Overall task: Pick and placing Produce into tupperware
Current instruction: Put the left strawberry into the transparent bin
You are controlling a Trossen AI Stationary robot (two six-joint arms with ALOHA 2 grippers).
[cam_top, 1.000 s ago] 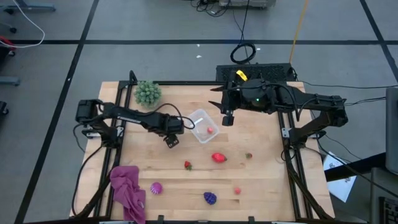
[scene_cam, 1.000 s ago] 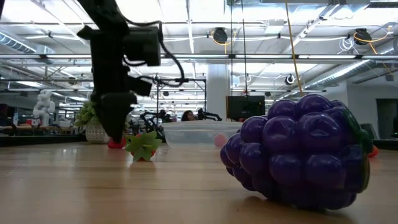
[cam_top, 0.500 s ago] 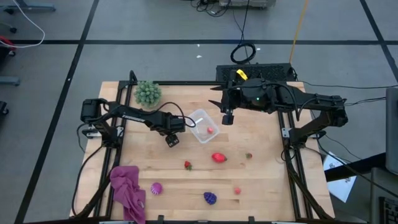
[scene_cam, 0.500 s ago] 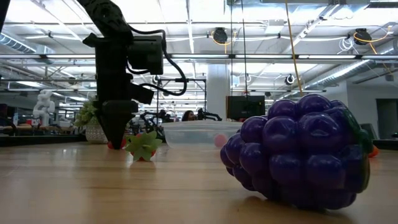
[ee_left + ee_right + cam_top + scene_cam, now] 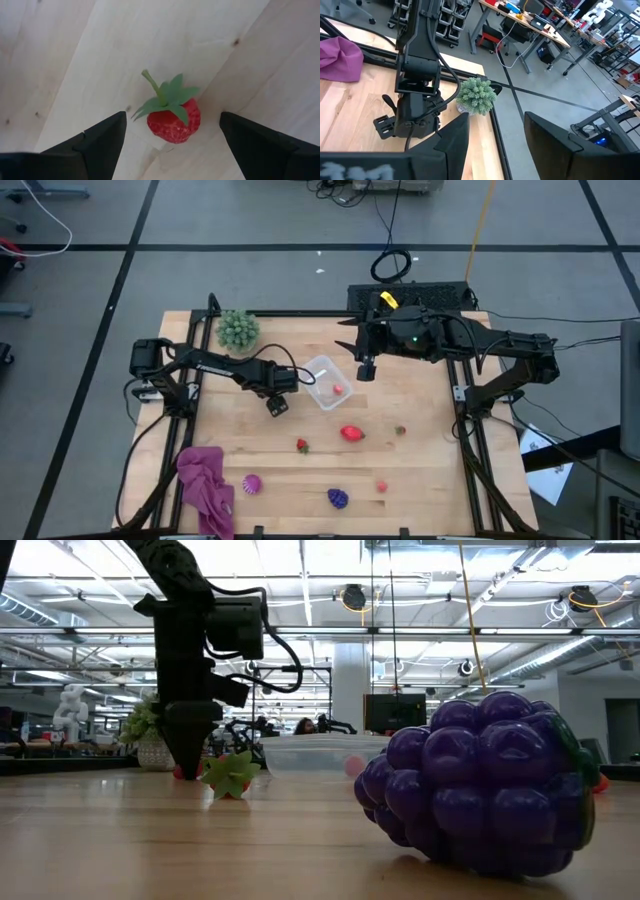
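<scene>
since a second ago our left gripper (image 5: 277, 406) has edged slightly toward the clear plastic tupperware (image 5: 322, 381), jaws wide apart. a small red toy strawberry (image 5: 173, 118) lies between its fingers, probably on the wood below, stem up.

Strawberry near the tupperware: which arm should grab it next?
Left. Its gripper hangs with open jaws straddling the strawberry, right beside the tupperware. The right gripper waits on the tupperware's far side, aimed away from any produce.
</scene>
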